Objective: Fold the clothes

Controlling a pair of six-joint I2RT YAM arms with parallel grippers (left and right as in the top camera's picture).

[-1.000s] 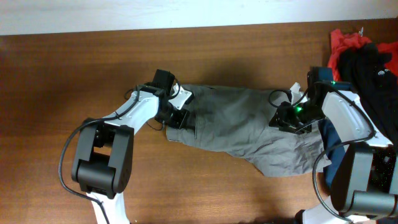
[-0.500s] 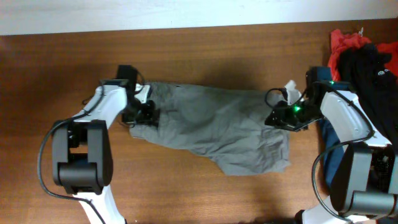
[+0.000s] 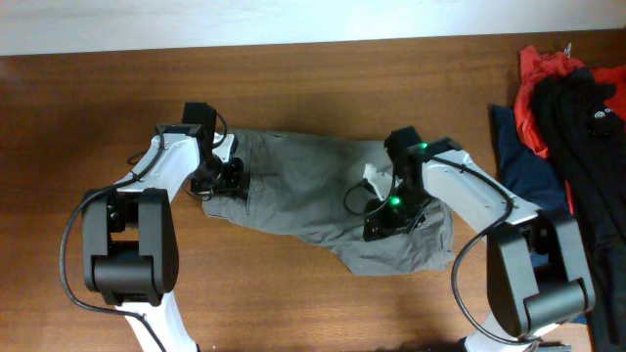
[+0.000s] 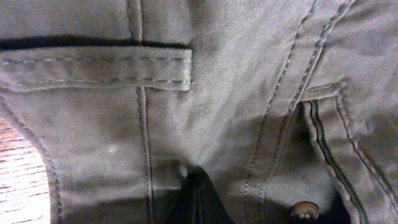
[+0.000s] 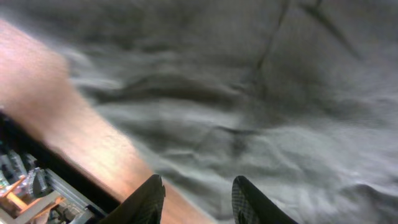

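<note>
Pinching the clothes [image 4: 205, 93], the left jaws are closed to one dark wedge low in the left wrist view, with grey-olive cloth gathered in around the tip. Just above them run double-stitched seams. A belt loop [image 4: 93, 68] lies to the upper left, a pocket opening [image 4: 329, 143] to the right, and a metal button [image 4: 303, 210] at the lower right. A sliver of desk [image 4: 18, 180] shows at the left edge of that view.

The right jaws stand open. Their two dark fingers [image 5: 149, 199] are apart at the bottom of the right wrist view, with nothing between them, and wrinkled cloth lies beyond them. That view is blurred, so I cannot tell whether the tips touch the fabric. To their left a band of wood runs aslant past the hem.

From overhead, the left jaws sit at the left end of the clothes [image 3: 303, 191], and the left arm [image 3: 161, 161] reaches in from the left. The right jaws are over the right part of the garment, short of its right edge, and the right arm [image 3: 469, 191] crosses above that edge.

The clothes lie spread in the middle of the desk [image 3: 98, 117]. They run from the left jaws across to a wider, creased lobe at the lower right, all of it flat on the wood.

A navy cloth [image 3: 518, 161] lies beside the right arm, clear of the clothes. A heap of red and black garments [image 3: 577, 108] lies at the right edge of the desk, beside the navy cloth.
</note>
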